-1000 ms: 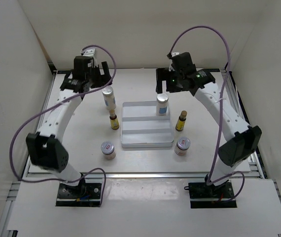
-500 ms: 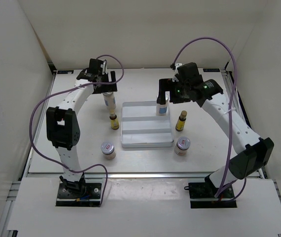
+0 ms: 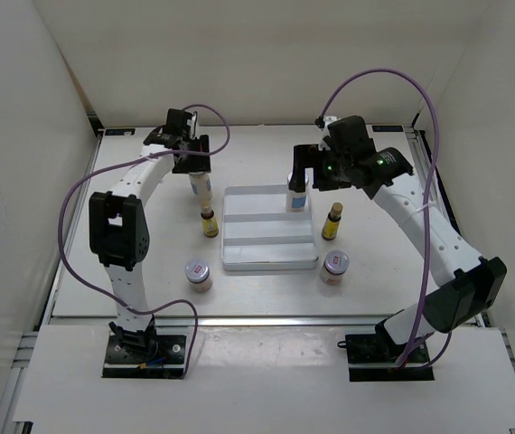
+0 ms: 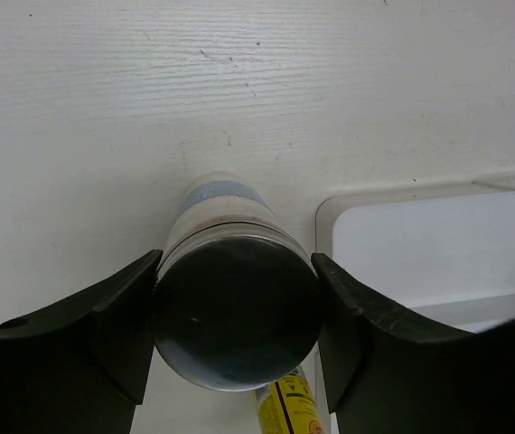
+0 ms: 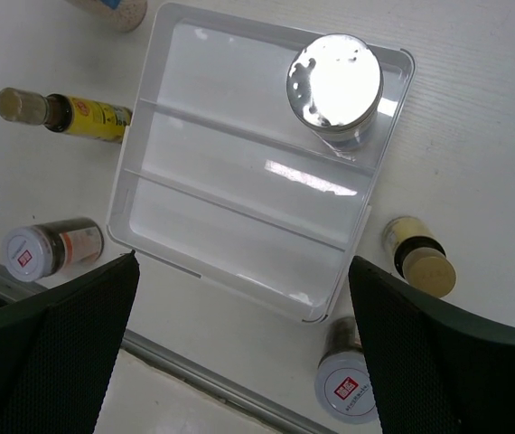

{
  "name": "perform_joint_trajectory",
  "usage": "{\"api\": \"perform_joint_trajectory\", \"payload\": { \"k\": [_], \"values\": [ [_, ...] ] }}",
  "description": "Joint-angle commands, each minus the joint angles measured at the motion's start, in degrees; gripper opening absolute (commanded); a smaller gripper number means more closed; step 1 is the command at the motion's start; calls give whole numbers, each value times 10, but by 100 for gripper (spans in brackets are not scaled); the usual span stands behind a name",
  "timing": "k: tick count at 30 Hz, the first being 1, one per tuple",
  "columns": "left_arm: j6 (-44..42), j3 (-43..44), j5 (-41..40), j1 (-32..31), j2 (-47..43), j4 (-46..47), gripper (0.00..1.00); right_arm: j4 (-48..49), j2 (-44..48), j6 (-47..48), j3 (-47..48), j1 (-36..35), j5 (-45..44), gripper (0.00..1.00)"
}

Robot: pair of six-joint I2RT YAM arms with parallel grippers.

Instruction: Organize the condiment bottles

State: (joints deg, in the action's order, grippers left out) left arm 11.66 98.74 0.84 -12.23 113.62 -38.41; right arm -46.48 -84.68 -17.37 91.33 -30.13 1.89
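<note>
My left gripper (image 3: 193, 159) (image 4: 237, 271) is shut on the silver cap of a tall white condiment bottle (image 3: 201, 187) (image 4: 217, 203), which stands upright on the table just left of the white ridged tray (image 3: 269, 255) (image 4: 420, 244). Both fingers press the cap's sides. A second white bottle (image 3: 297, 195) (image 5: 334, 86) stands in the tray's far right corner. Above it my right gripper (image 3: 319, 168) (image 5: 239, 271) hangs open and holds nothing. Amber bottles (image 3: 209, 222) (image 3: 332, 221) and squat jars (image 3: 198, 274) (image 3: 334, 266) flank the tray.
White walls close in the table at the back and on both sides. A metal rail (image 3: 257, 318) runs along the near edge. Purple cables (image 3: 375, 77) loop above both arms.
My left gripper came down over the white bottle left of the tray and its jaws closed on the cap. My right gripper shifted a little to the right above the tray, still open.
</note>
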Motion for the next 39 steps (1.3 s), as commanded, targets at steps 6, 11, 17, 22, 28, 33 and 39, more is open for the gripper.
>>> {"api": "perform_joint_trajectory", "payload": {
  "k": [6,11,17,22,28,33,39],
  "values": [
    [-14,160,4,-3,-27,-67,28,1,37,1,-22,-1,-12,100],
    [-7,235,42,-9,-45,-83,24,1,43,1,-39,-1,-24,100],
    [-7,253,125,-44,-36,-83,22,1,59,-5,-63,-1,-36,100],
    [-38,214,119,-97,-16,-83,18,-5,65,-5,-70,-1,-47,100],
    [-32,169,89,-124,-2,-83,15,-15,76,-5,-75,9,-58,100],
    [-27,137,63,-130,4,-83,17,-15,87,-5,-86,16,-64,100],
    [-32,117,38,-135,16,-83,32,-20,98,-5,-104,32,-64,100]
  ]
}}
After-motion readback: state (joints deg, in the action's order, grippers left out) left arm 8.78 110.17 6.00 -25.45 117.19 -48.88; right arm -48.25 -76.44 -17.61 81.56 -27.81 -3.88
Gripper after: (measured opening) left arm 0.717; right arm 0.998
